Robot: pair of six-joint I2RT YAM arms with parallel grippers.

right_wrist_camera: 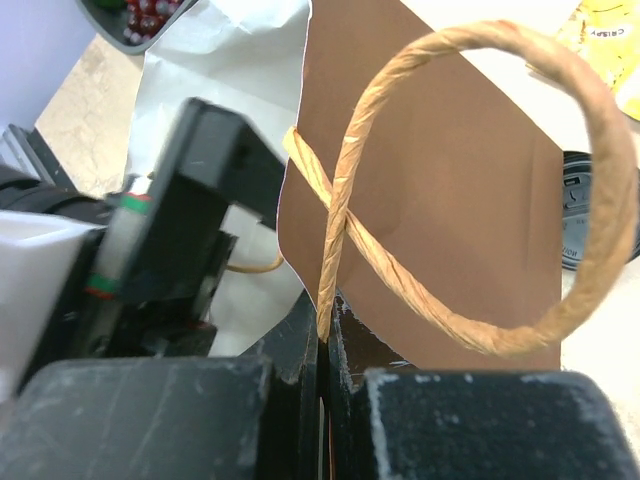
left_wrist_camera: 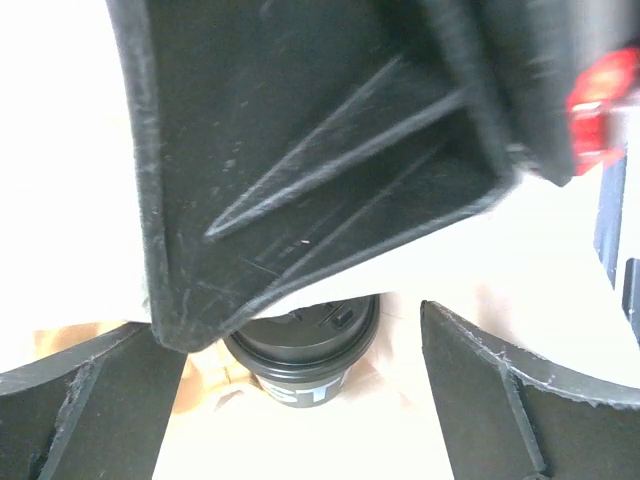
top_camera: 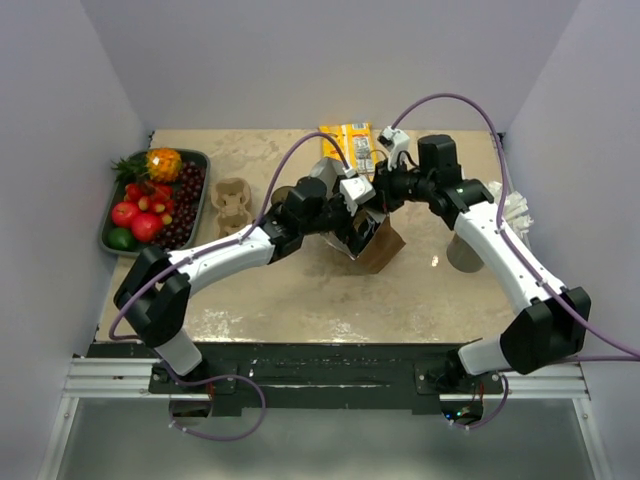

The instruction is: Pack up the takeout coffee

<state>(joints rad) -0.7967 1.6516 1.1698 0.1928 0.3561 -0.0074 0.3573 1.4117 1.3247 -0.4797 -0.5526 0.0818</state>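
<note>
table (top_camera: 300,300): carries bag, centre | bag (right_wrist_camera: 430,200): brown paper, tilted, mouth toward left arm | right gripper (right_wrist_camera: 325,340): clenched on bag rim at handle root, likely holding the mouth open | left gripper (left_wrist_camera: 290,340): fingers spread, reaching into bag, gripping nothing | cup (left_wrist_camera: 305,355): black-lidded, upright, deep in bag, untouched, seemingly packed | handle (right_wrist_camera: 600,200): loop free

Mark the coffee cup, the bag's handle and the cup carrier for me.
coffee cup (left_wrist_camera: 305,335): left wrist view, on its black lid.
bag handle (right_wrist_camera: 612,190): right wrist view, right side of the twisted loop.
cup carrier (top_camera: 232,205): top external view, its middle.
</note>
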